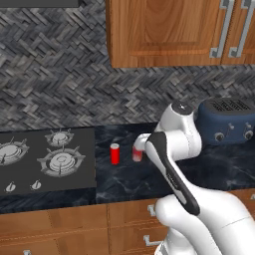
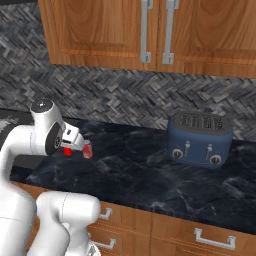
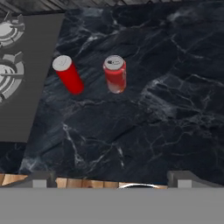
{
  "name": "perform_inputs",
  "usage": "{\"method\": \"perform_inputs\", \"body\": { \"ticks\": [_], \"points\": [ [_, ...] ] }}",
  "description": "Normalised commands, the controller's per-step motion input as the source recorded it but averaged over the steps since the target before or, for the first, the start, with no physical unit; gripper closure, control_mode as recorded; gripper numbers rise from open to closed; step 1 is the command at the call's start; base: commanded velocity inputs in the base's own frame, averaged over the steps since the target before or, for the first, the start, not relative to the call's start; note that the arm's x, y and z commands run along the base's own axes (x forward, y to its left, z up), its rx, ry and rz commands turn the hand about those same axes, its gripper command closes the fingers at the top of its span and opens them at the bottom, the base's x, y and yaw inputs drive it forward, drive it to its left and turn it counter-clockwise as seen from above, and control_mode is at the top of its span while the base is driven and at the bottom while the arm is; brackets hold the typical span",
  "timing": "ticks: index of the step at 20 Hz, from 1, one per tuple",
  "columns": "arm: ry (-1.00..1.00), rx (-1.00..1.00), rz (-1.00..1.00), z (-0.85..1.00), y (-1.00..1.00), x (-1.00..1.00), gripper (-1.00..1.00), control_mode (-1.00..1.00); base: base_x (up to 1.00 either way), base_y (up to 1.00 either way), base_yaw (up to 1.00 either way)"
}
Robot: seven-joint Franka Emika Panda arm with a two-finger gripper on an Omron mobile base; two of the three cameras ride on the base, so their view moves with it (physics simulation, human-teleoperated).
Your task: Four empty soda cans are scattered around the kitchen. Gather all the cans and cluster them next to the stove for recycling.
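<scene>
Two red soda cans stand upright on the dark marble counter (image 3: 144, 127) just right of the stove (image 1: 45, 159): a plain red can (image 3: 68, 74) nearest the cooktop edge and a red-and-white can (image 3: 115, 73) beside it, apart. The gripper (image 3: 113, 180) hovers above them, fingers spread wide, holding nothing. A blue toaster (image 2: 200, 138) sits farther right under wooden cabinets (image 2: 150, 30).

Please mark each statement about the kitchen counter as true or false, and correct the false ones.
1. Two red cans stand upright on the counter. True.
2. The gripper is shut on a can. False: it is open and holds nothing.
3. The cans stand on the stove. False: they stand beside it.
4. A blue toaster stands on the counter. True.
5. The two cans touch. False: they stand apart.
</scene>
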Motion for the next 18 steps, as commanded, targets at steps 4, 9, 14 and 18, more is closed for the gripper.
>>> {"method": "perform_inputs", "body": {
  "ticks": [4, 9, 14, 18],
  "points": [
    [-0.02, 0.00, 0.00, 0.23, 0.00, -0.39, -1.00, -1.00, 0.00, 0.00, 0.00],
    [-0.03, -0.01, 0.00, 0.09, 0.00, -0.16, -1.00, -1.00, 0.00, 0.00, 0.00],
    [0.00, 0.00, 0.00, 0.00, 0.00, 0.00, -1.00, -1.00, 0.00, 0.00, 0.00],
    [0.00, 0.00, 0.00, 0.00, 0.00, 0.00, -1.00, 1.00, -0.51, 0.00, 0.05]
  ]
}}
